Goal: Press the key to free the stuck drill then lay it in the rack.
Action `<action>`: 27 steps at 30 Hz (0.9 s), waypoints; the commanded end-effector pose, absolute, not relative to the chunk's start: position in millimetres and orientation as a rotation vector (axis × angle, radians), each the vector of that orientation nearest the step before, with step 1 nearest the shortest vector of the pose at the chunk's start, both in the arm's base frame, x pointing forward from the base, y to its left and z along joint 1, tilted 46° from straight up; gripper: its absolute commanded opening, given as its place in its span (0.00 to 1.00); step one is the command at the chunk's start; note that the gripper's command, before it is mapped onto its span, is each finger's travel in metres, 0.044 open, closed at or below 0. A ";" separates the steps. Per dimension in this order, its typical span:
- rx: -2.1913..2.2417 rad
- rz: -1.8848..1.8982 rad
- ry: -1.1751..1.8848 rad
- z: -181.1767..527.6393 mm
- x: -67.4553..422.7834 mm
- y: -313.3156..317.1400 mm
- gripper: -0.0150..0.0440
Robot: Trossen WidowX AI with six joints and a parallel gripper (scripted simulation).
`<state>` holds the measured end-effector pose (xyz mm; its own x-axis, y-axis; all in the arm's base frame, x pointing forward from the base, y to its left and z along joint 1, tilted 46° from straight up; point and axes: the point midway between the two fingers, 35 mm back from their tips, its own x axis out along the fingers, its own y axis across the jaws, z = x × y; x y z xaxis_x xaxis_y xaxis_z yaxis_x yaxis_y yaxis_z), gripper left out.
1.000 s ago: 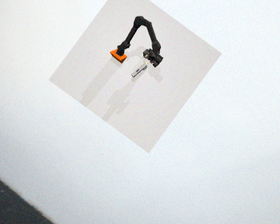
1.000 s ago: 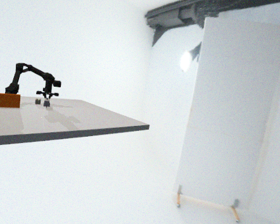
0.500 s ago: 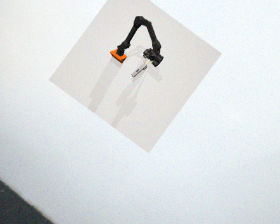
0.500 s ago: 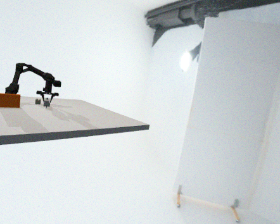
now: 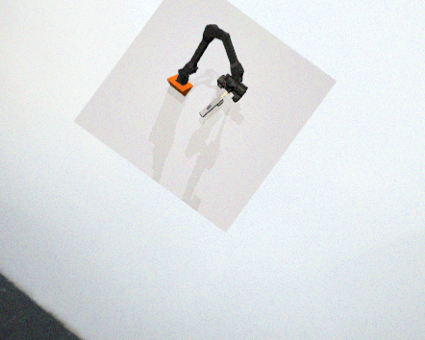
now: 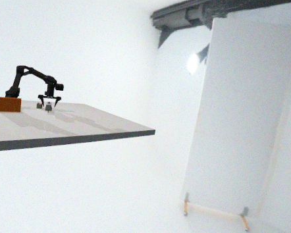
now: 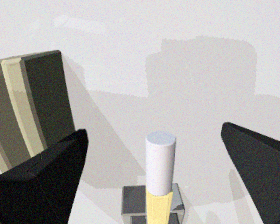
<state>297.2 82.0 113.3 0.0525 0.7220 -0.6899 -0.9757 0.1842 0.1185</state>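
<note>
The drill (image 7: 159, 162), a white cylinder with a yellow lower part, stands upright in a small grey holder (image 7: 134, 201). It shows as a pale fleck in the top view (image 5: 224, 93). My gripper (image 7: 156, 132) (image 5: 230, 91) (image 6: 49, 102) is open. Its two dark fingers stand wide on either side of the drill, not touching it. A block with dark and cream bars (image 7: 34, 106), seemingly the rack, stands to the left in the wrist view. The holder appears as a long pale piece in the top view (image 5: 211, 108). I cannot make out the key.
The arm rises from an orange base (image 5: 180, 84) (image 6: 9, 104) on a grey table top (image 5: 274, 121) (image 6: 89, 122). A large white panel (image 6: 247, 116) on small feet stands far to the right, well away from the table.
</note>
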 end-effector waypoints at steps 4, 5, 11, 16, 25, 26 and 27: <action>-0.439 1.357 0.720 109.5 296.0 80.5 1.00; -0.439 1.357 0.720 109.2 296.0 80.4 1.00; -0.439 1.357 0.720 107.5 295.6 79.6 1.00; -0.439 1.357 0.720 106.0 295.3 79.0 1.00; -0.439 1.357 0.720 103.7 294.5 78.1 1.00; -0.439 1.357 0.720 103.4 294.4 78.0 1.00; -0.439 1.357 0.720 103.2 294.3 77.9 1.00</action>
<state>295.7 78.5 105.6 0.0531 0.7221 -0.6897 -0.9757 0.1846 0.1182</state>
